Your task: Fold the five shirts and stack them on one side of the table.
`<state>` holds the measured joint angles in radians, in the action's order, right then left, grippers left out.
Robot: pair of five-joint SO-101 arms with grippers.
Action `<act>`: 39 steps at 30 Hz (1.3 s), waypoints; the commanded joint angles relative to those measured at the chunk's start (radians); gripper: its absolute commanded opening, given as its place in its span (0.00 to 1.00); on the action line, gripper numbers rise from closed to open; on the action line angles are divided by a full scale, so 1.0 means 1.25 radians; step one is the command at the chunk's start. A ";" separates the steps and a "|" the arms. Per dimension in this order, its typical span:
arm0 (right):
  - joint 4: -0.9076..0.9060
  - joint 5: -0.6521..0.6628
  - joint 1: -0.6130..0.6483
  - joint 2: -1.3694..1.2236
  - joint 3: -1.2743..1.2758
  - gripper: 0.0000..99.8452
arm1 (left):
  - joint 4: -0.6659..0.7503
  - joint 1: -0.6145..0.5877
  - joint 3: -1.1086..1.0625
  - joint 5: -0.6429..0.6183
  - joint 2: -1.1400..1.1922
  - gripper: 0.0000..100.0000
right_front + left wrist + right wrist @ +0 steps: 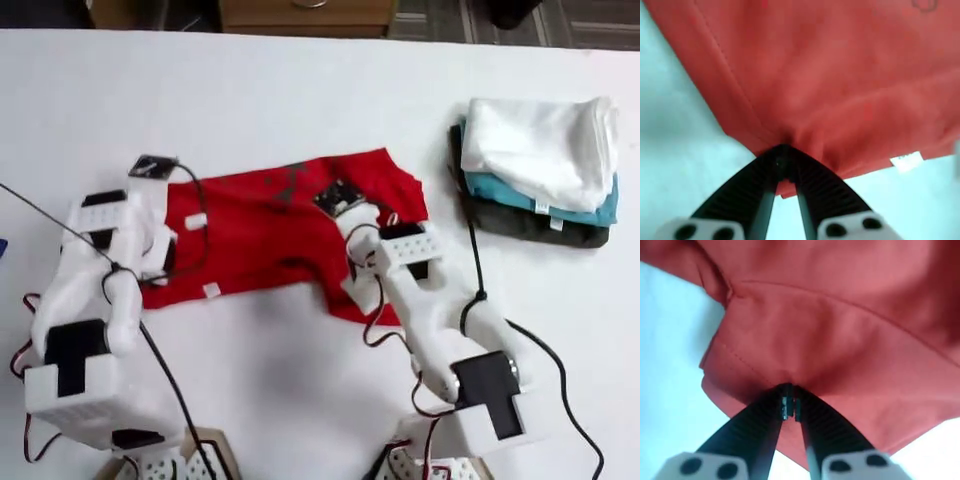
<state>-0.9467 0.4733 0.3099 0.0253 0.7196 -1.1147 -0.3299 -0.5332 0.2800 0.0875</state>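
Left gripper and right gripper both pinch the red shirt.
Each pair of jaws is closed tight on the cloth, the left at the hem, it seems near a corner. Both arms bend down over the shirt in the middle of the table; the stack of folded shirts sits near the right edge.

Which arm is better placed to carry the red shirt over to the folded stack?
Right, probably. The right gripper is shut on the red shirt at the end nearest the stack; the left gripper holds the far end.
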 commanded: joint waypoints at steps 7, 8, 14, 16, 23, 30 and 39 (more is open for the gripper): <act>-0.078 0.086 -0.026 0.045 0.045 0.02 | 0.007 -0.016 -0.069 0.063 -0.039 0.03; -0.080 0.090 -0.041 0.064 0.050 0.02 | 0.007 -0.016 -0.078 0.063 -0.039 0.03; -0.080 0.099 -0.105 0.230 0.059 0.02 | 0.005 -0.012 -0.058 0.055 -0.056 0.03; -0.091 0.097 -0.102 0.272 0.060 0.02 | 0.001 -0.011 -0.051 0.055 -0.095 0.03; -0.273 0.103 -0.035 0.361 0.061 0.04 | -0.011 -0.010 -0.155 0.061 -0.286 0.03; -0.273 0.171 0.061 0.368 0.128 0.23 | 0.156 -0.010 -0.300 0.061 -0.340 0.03; -0.126 0.232 0.064 0.358 0.250 0.23 | 0.207 -0.010 -0.321 0.061 -0.339 0.03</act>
<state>-1.1646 0.7526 0.4127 0.4488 1.0265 -0.8738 -0.3376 -0.9367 0.3475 -0.3023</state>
